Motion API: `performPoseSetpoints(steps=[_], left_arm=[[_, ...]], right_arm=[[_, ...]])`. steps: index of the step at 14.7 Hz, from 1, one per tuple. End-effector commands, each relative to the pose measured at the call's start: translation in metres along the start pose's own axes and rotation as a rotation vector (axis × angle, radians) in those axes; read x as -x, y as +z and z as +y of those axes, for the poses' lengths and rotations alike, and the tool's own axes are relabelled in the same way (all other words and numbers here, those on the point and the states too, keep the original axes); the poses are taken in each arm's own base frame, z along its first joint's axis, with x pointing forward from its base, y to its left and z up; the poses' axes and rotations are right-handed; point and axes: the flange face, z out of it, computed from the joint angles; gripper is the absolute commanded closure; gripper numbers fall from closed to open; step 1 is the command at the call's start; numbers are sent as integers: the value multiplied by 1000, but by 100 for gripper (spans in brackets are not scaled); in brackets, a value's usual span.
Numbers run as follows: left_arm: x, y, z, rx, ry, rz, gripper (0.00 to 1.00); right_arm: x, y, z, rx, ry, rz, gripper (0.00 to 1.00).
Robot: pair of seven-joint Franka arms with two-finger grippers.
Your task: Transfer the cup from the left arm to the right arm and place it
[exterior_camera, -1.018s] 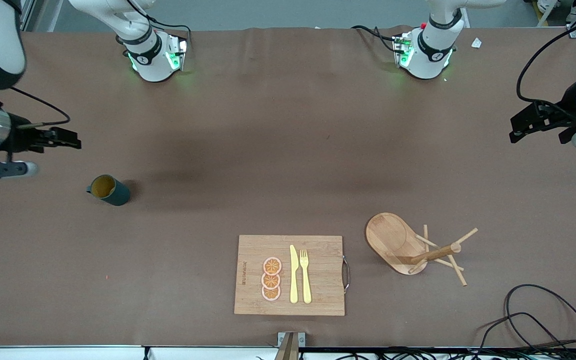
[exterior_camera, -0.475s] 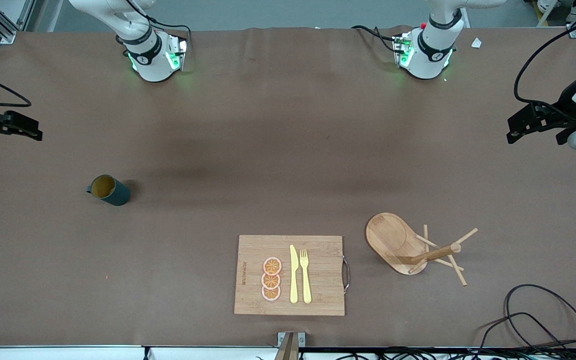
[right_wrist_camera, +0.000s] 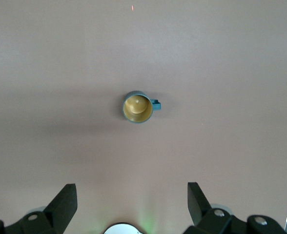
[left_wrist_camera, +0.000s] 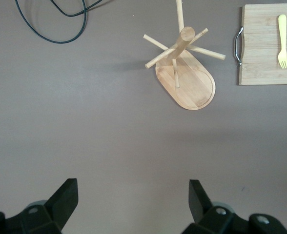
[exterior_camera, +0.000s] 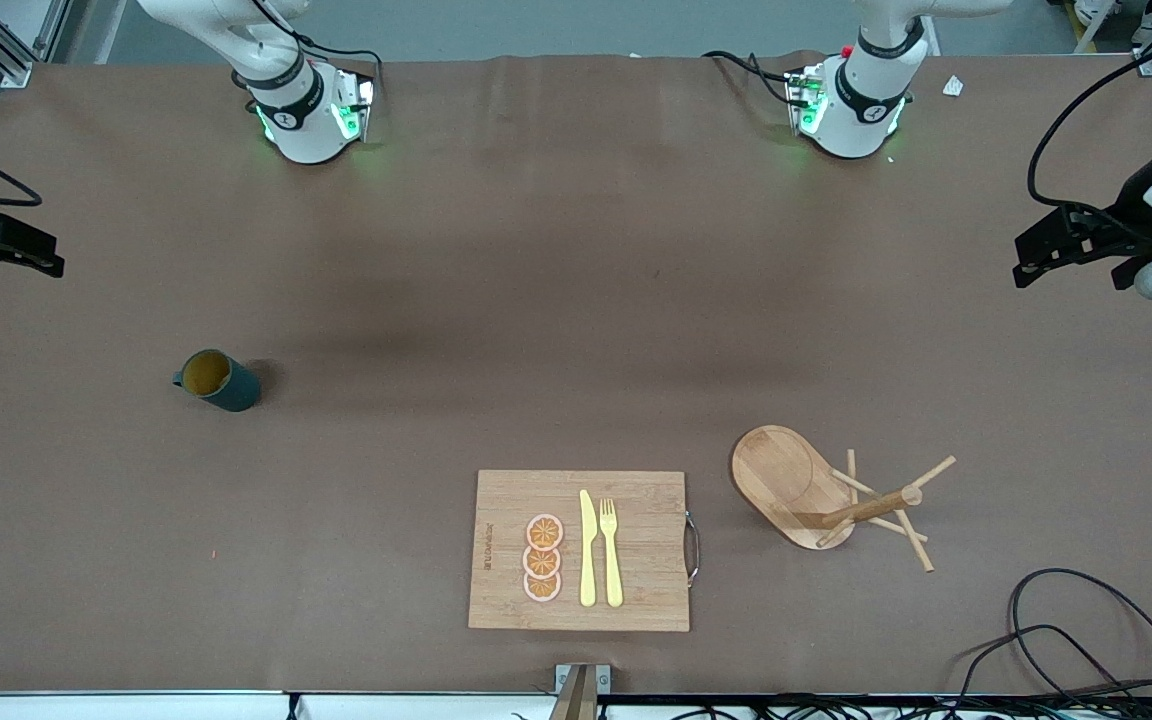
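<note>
The cup [exterior_camera: 217, 380] stands upright on the brown table [exterior_camera: 576, 300] toward the right arm's end, its yellowish-brown inside showing and its small handle pointing to 9 o'clock in the front view. Nothing touches it, and bare table lies all round it.

The right gripper [exterior_camera: 21, 250] hangs in the air at the table's edge at the right arm's end, at about 10 o'clock from the cup in the front view; its fingers [right_wrist_camera: 63, 202] stand wide apart and hold nothing. From its wrist camera the cup [right_wrist_camera: 138, 107] shows straight down the middle between them.

The left gripper [exterior_camera: 1061, 245] hangs over the table's edge at the left arm's end, fingers [left_wrist_camera: 65, 197] likewise spread and empty.

A wooden peg rack [exterior_camera: 841, 495] (oval base, pegs sticking out from a central post) stands at roughly 3 o'clock from a wooden cutting board [exterior_camera: 636, 550], both nearer to the front camera than the cup. On the board lie 3 orange slices [exterior_camera: 542, 558], a yellow knife [exterior_camera: 587, 550] and a yellow fork [exterior_camera: 611, 550] side by side. Black cables [exterior_camera: 1086, 640] loop near the table's front edge at the left arm's end
</note>
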Motion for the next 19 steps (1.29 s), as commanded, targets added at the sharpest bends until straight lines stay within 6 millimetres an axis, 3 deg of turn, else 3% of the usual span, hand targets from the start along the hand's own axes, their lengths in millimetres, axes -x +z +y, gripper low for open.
performPoseSetpoints(steps=[1,6,8,11,16,19], left_arm=[[4,-2,0,10,16,8,0],[4,-2,4,13,22,8,0],[4,-2,6,12,24,10,0],[4,-2,15,11,22,10,0],[3,-1,9,11,14,7,0],[3,-2,9,12,14,8,0]], right_arm=[[4,1,9,-36,14,-37,0],[10,0,13,-68,15,-31,0],[21,0,25,-84,30,-29,0],[35,-5,26,-87,30,-20,0],[53,-21,-4,-46,-29,22,0],[65,-29,-9,-44,-38,42,0]])
